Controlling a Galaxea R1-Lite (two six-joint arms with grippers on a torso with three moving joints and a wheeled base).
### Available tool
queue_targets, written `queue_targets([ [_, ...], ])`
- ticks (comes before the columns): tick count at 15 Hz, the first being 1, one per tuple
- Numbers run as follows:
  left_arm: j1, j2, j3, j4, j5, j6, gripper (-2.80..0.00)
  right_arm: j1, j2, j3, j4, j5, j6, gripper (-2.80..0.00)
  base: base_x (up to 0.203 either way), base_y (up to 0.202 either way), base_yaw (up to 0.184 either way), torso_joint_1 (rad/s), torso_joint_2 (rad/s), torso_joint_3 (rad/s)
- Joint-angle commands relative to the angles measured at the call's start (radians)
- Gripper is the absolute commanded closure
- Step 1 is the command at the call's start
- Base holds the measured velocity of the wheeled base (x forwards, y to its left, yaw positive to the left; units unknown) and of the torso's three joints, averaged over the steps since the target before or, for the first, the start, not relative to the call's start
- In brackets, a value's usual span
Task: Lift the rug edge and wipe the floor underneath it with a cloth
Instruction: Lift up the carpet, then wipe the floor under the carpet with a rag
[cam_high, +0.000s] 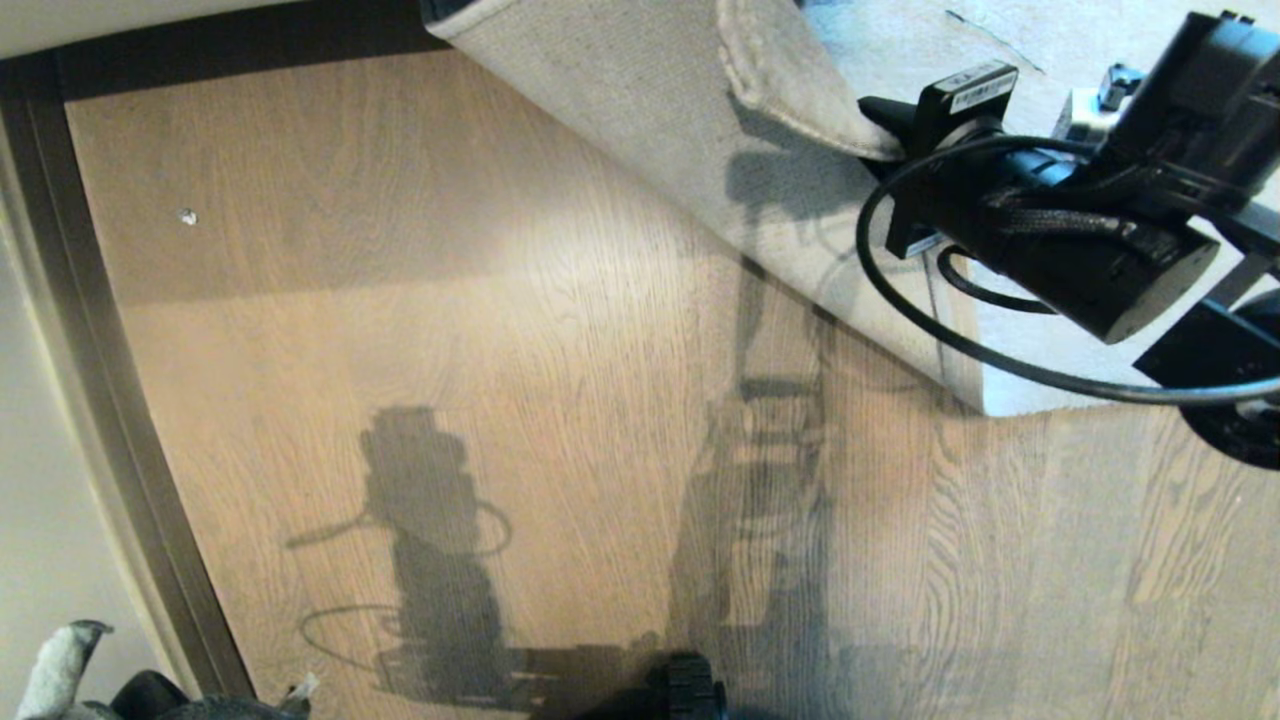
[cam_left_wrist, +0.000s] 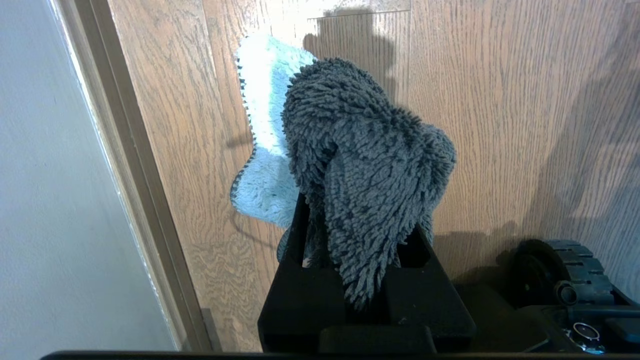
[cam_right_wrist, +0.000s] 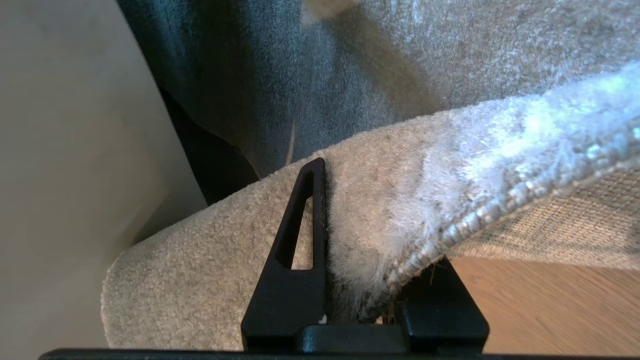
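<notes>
Above the brown wood-grain plank floor (cam_high: 450, 330), the right tool (cam_right_wrist: 360, 300) pinches the folded-back grey short-pile rug edge (cam_right_wrist: 400, 210); the left tool (cam_left_wrist: 357, 280), clamping the fuzzy dark grey cloth (cam_left_wrist: 365, 165), has not yet wiped.

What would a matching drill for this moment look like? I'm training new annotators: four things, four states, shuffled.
Things:
1. mottled grey short-pile rug edge
2. fuzzy dark grey cloth
3. brown wood-grain plank floor
4. dark brown skirting strip

States:
A. runs along the wall
B. bared beneath the raised rug
C. folded up, pinched in the right gripper jaws
D. draped from the left gripper jaws

Pairs: 1-C, 2-D, 3-B, 4-A
</notes>
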Motion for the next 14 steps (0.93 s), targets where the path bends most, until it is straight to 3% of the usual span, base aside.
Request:
queue_targets([
  [1, 0.0, 0.0, 0.0, 0.0, 0.0, 0.0, 0.0, -0.003, 0.021, -0.027, -0.003, 0.0, 0.007, 0.0, 0.0, 0.0, 0.0, 0.0, 0.0, 0.0],
  [14, 0.0, 0.0, 0.0, 0.0, 0.0, 0.003, 0.0, 0.002, 0.011, -0.13, 0.1, 0.012, -0.007, 0.0, 0.0, 0.0, 0.0, 0.0, 0.0, 0.0],
])
